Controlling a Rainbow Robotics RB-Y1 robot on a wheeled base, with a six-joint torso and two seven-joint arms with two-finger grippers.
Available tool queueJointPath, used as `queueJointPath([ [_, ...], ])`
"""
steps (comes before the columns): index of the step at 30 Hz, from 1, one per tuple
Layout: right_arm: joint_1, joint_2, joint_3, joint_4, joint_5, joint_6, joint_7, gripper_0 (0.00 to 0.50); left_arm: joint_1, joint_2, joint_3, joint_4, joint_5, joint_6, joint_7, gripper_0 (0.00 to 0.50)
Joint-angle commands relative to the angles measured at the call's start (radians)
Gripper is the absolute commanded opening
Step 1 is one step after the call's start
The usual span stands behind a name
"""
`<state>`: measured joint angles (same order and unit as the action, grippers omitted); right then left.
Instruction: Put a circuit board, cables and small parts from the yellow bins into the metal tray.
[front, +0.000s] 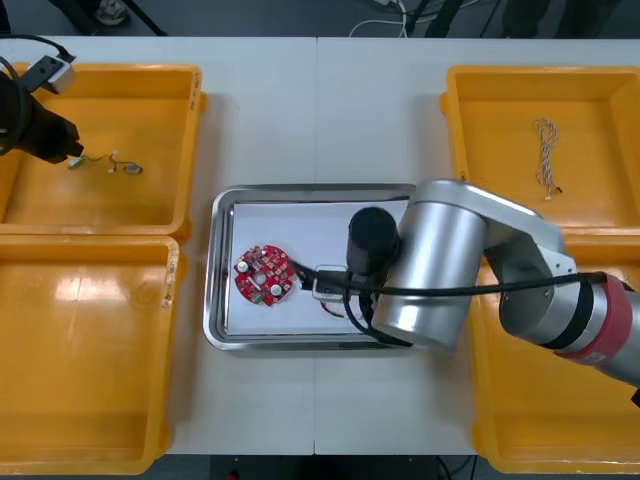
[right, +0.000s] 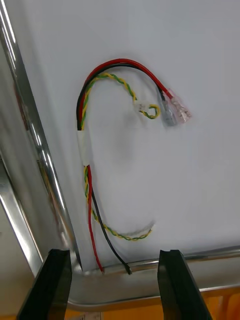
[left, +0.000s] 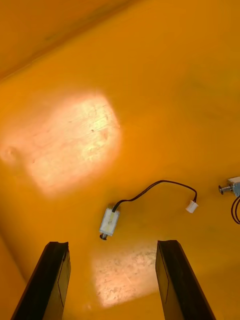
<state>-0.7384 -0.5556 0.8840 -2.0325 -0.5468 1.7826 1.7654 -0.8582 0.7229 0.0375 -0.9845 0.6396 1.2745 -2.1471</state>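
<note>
A round red circuit board (front: 264, 275) lies in the metal tray (front: 225, 215), on its white inside. Beside it lies a red and yellow cable (right: 85, 150) bundled with a black lead, flat on the white floor near the tray's rim (right: 35, 150). My right gripper (right: 115, 285) hovers open just above that cable's loose ends, holding nothing. My right arm (front: 440, 265) covers the tray's right part. Over the far left yellow bin (front: 150, 80), my left gripper (left: 112, 285) stands open above a small metal part (left: 109, 221) with a black lead.
A second small metal part (left: 232, 188) lies close by, off to one finger's side. A twisted white cable (front: 545, 155) rests in the far right yellow bin (front: 470, 90). The near left yellow bin (front: 80, 350) sits in front of my left arm (front: 25, 120).
</note>
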Motion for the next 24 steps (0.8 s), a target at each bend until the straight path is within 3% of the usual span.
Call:
queueJointPath([
  [1, -0.052, 0.039, -0.169, -0.038, -0.093, 0.092, 0.023, 0.500, -0.055, -0.030, -0.037, 0.021, -0.011, -0.056, -0.060, 0.500],
  [12, -0.107, 0.059, -0.392, -0.040, -0.176, 0.137, -0.006, 0.500, -0.053, -0.040, -0.059, 0.073, -0.018, -0.112, -0.089, 0.500],
  [24, -0.122, -0.043, -0.600, 0.097, -0.216, 0.137, -0.040, 0.500, -0.051, -0.040, -0.077, 0.162, -0.032, -0.218, -0.136, 0.500],
])
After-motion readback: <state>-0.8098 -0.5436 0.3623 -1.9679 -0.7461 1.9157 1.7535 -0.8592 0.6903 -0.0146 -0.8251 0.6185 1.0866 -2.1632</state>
